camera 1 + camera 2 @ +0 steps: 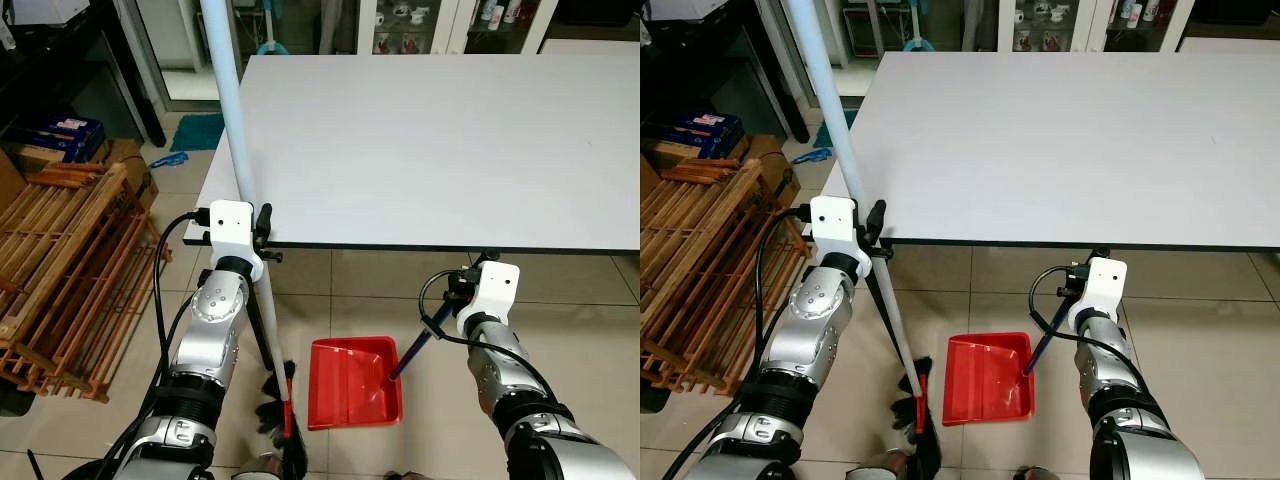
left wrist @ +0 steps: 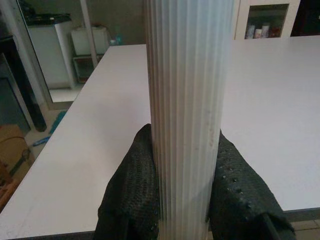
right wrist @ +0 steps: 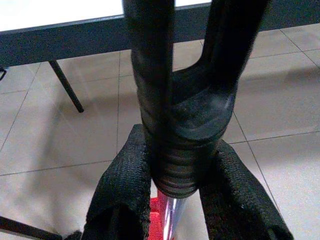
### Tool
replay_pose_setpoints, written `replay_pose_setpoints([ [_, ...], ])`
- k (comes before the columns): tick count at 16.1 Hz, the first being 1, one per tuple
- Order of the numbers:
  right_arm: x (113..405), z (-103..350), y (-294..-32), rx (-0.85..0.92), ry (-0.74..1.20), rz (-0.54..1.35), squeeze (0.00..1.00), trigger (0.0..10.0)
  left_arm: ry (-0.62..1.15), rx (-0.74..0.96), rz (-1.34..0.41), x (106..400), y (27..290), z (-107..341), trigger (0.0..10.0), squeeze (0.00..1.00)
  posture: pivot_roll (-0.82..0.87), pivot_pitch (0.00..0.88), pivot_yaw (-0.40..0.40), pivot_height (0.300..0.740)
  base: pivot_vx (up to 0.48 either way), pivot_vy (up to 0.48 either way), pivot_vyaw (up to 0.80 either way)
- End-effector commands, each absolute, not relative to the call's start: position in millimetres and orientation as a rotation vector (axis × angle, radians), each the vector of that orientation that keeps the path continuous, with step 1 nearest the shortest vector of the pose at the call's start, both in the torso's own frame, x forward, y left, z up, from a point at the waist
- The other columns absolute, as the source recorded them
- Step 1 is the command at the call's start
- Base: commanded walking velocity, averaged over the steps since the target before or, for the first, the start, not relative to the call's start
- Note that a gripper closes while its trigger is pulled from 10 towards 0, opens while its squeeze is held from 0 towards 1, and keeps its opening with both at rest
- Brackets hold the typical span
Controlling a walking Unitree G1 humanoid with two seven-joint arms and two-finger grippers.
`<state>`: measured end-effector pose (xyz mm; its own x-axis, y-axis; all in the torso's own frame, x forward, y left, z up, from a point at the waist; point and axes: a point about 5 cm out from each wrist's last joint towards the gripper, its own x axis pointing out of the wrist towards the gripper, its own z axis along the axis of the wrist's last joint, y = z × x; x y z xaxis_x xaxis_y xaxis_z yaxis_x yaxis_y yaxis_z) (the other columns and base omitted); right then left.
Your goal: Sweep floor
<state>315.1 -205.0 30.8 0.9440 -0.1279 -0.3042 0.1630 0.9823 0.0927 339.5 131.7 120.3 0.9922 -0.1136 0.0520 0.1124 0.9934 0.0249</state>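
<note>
Standing in the way: a large white rectangular table (image 1: 440,140) is seen directly ahead, its dark edge just above the right gripper; one thin dark table leg (image 3: 66,86) is seen in the right wrist view.
Left side: a slatted wooden rack (image 1: 60,270) is laid on the floor, with cardboard boxes (image 1: 120,160) beside it, well apart from the dustpan.
Broom: the long pale ribbed broom handle (image 1: 232,120) is tilted, running down past the table corner to the black bristle head (image 1: 282,415) on the floor, just beside the dustpan.
Left gripper (image 2: 184,200): its black fingers (image 2: 132,195) are closed snugly on the ribbed handle.
Dustpan: the red plastic dustpan (image 1: 352,382) is set on the tiles below the table edge, its dark handle (image 1: 412,352) slanted upward.
Right gripper (image 3: 182,195): the ribbed black grip of the dustpan handle is clamped between its fingers (image 3: 125,190).
Surface: beige square floor tiles (image 1: 590,340) with thin grout lines are seen.
Room: glass-fronted cabinets (image 1: 400,25) are seen beyond the table; a blue mat (image 1: 197,130) is laid near the far left corner.
</note>
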Motion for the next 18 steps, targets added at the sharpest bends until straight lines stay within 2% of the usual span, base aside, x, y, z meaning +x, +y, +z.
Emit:
replay_pose_setpoints([
  [1, 318.1, 37.5, -206.6, 0.123, 0.26, -0.148, 0.0, 10.0, -0.008, 0.048, -0.107, 337.0, 133.4, 112.0, 10.0, 0.0, -0.04, 0.03, 0.049, 0.74, 0.0, 0.262, 0.0],
  [11, 317.2, 36.7, -207.9, 0.126, 0.265, -0.157, 0.0, 10.0, -0.006, 0.05, -0.102, 338.1, 134.1, 113.4, 10.0, 0.0, -0.04, 0.051, 0.051, 0.74, 0.0, 0.406, 0.0],
  [18, 316.7, 36.7, -209.8, 0.127, 0.264, -0.163, 0.0, 10.0, -0.019, 0.044, -0.101, 337.8, 134.2, 115.6, 10.0, 0.0, -0.04, 0.061, 0.051, 0.74, 0.0, 0.0, 0.0],
])
